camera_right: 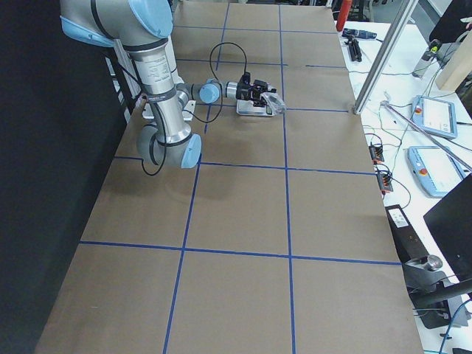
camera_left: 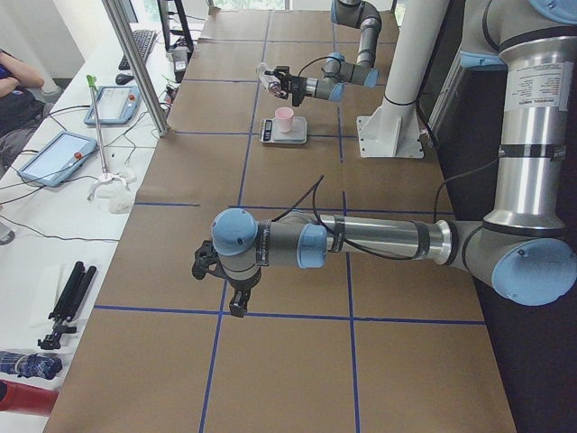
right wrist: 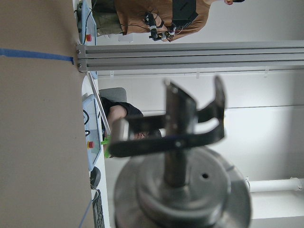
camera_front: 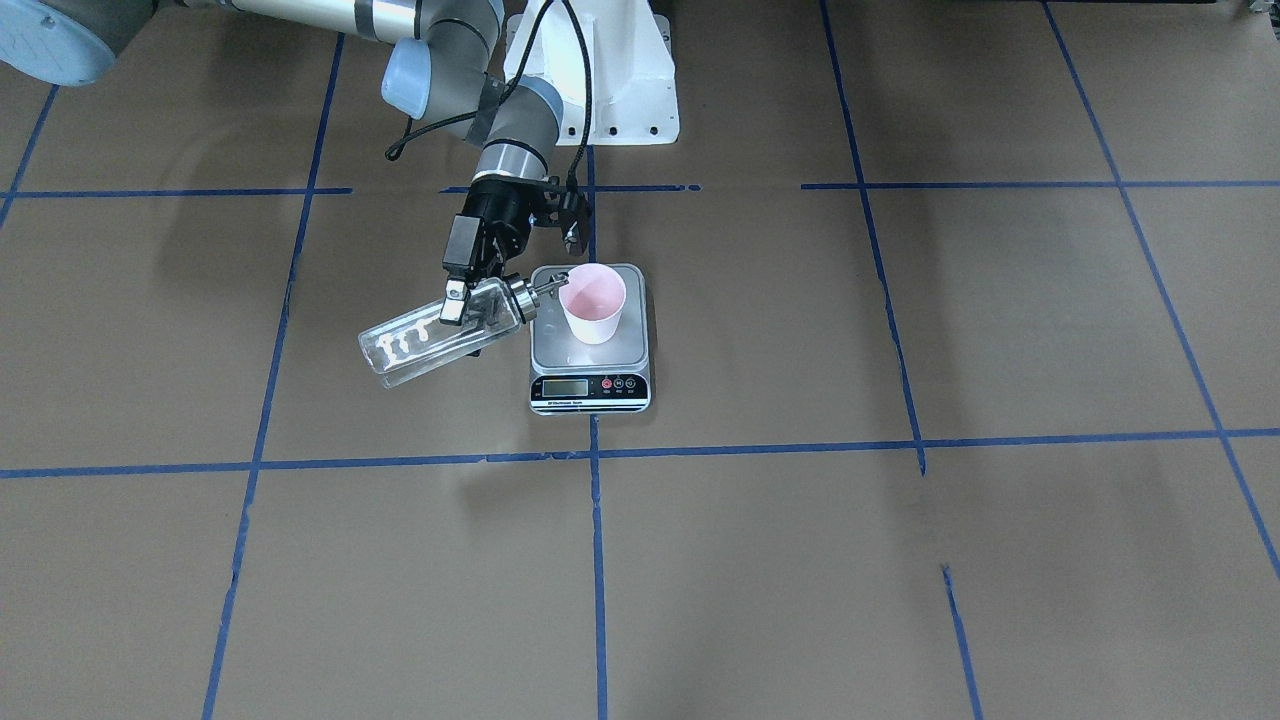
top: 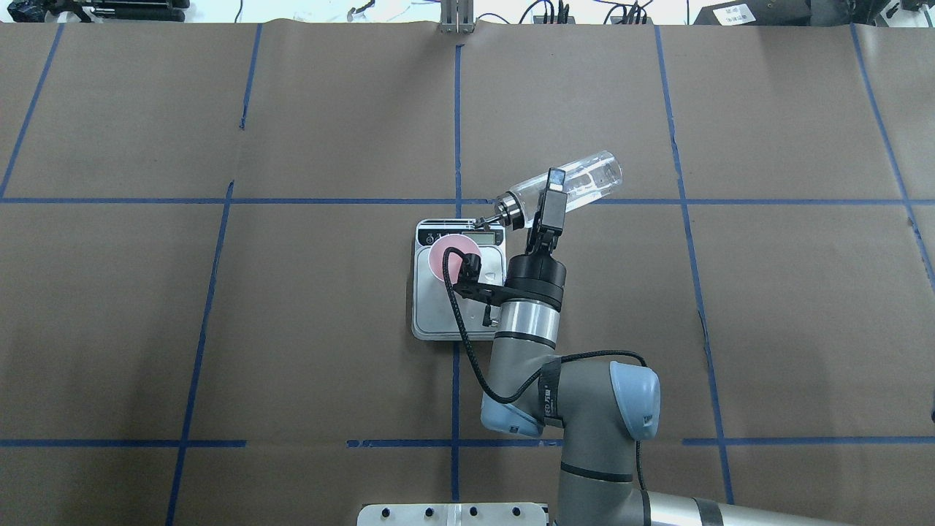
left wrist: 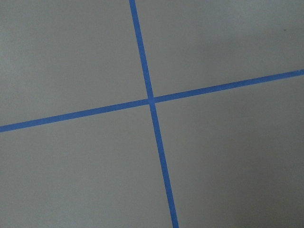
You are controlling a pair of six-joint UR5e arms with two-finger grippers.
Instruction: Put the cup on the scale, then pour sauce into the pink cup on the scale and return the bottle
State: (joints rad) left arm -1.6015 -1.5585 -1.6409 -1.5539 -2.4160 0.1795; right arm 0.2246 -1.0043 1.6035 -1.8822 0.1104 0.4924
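The right claw (camera_front: 455, 303) is clamped across the body of the bottle (camera_front: 425, 347), left of centre in the front-facing view. It holds the bottle tipped far over, with the base out to the lower left. The pour spout (camera_front: 545, 288) reaches the rim of the cup (camera_front: 592, 305), which stands upright on the scale (camera_front: 556, 352) at the frame's centre.

Step in hand, as judged: pouring. The sauce level cannot be read through the glass, and it cannot be told whether liquid is leaving the spout.

- Keep the spout tip over the cup's pink inside, not beside the rim.
- Raise the base slowly.
- Avoid touching the cup, which is probably light enough to tip or to skew the reading.
- Right the bottle before withdrawing.

The left claw (camera_left: 236, 302), low in the left-side view, hangs over bare worktop (camera_front: 900, 560). Its opening cannot be told.

The worktop is brown paper marked with a blue tape grid (left wrist: 151, 99). A side bench carrying control tablets (camera_left: 56, 155) runs along that view's left edge.
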